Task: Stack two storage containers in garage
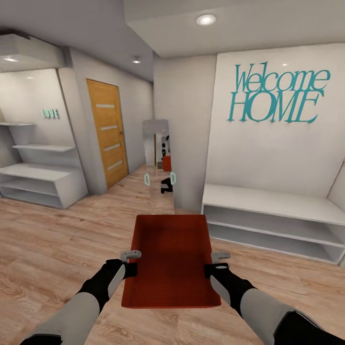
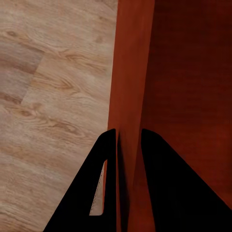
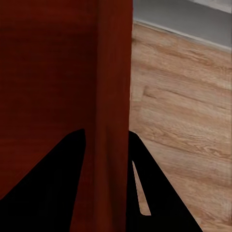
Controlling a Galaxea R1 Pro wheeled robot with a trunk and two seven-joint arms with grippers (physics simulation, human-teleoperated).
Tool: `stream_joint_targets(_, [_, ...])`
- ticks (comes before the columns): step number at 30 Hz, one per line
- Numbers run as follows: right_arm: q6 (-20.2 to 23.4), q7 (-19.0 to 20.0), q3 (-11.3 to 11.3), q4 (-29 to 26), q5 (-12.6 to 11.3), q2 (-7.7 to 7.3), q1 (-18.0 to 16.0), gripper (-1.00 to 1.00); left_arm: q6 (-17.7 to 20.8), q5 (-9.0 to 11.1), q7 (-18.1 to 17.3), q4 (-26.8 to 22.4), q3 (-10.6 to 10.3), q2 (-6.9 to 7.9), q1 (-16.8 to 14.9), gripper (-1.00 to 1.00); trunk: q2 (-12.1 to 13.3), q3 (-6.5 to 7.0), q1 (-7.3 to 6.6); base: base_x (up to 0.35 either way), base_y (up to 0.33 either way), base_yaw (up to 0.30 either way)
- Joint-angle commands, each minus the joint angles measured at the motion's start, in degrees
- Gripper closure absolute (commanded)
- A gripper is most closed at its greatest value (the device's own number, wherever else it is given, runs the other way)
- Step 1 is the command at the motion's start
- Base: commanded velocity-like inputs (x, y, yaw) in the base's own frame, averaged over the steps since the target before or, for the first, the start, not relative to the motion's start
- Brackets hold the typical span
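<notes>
Orange-red storage container point(image 1: 170, 258) held above wood plank floor point(image 1: 57, 239). Left gripper point(image 1: 132, 262) clamped on its left wall. Right gripper point(image 1: 216, 264) clamped on right wall.

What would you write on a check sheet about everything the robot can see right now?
Surface: light wood plank floor.
Job's things: one orange-red storage container carried above the floor, empty.
Clutter: nothing seen.
Grippers: left gripper pinches the container's left wall; right gripper pinches its right wall.
Cables: nothing seen.
Surroundings: wooden door, white shelves, low white bench shelf, "Welcome HOME" wall sign, mirror.
</notes>
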Motion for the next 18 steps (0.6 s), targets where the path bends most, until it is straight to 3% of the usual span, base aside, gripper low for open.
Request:
stream_joint_targets(1, [-2.7, -0.2, -0.2, -1.3, -0.1, -0.04, 0.0, 1.0, 0.3, -0.2, 0.7, 0.0, 0.2, 0.04, 0.0, 1.0, 0.0, -0.03, 0.05, 0.32, 0.0, 0.298])
stream_joint_targets(18, [-2.7, -0.3, -0.2, -1.3, -0.1, -0.03, 0.0, 1.0, 0.3, -0.2, 0.7, 0.0, 0.2, 0.04, 0.0, 1.0, 0.0, -0.03, 0.05, 0.321, 0.0, 0.3])
